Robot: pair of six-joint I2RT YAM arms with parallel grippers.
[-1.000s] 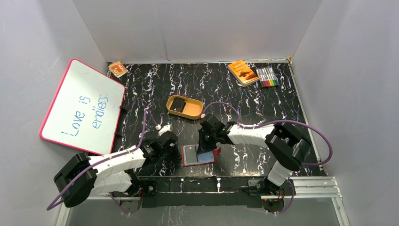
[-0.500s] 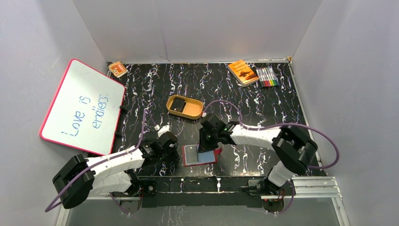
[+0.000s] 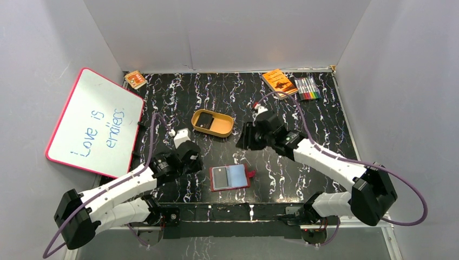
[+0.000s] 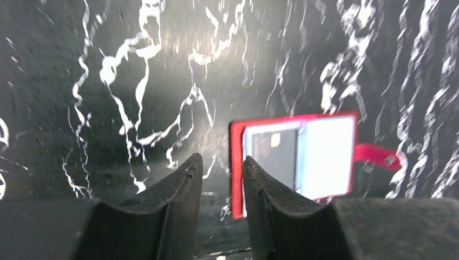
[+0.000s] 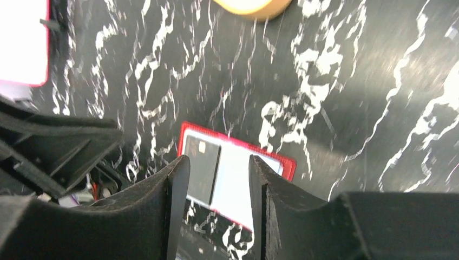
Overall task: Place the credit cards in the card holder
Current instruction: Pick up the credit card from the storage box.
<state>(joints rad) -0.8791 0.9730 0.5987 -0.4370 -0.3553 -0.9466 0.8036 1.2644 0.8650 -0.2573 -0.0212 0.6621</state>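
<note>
Card holder (image 3: pixel 236 176) is laid open on the table (image 3: pixel 178 97) between the arms, long axis left–right, tab pointing right (one credit card (image 3: pixel 219 175) is pocketed); left end effector (image 4: pixel 222 160) and right end effector (image 5: pixel 215 160) are parted, empty.

Blurred card holder (image 4: pixel 295 162); dish (image 5: pixel 251 5) beyond top edge.

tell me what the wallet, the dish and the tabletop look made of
Wallet: red leather-like cover, matte; inner pockets look like clear glossy plastic. Dish: tan, smooth, maybe plastic or wood, hard to tell. Tabletop: black with white marble-like veins and a slight sheen, possibly a printed sheet.
</note>
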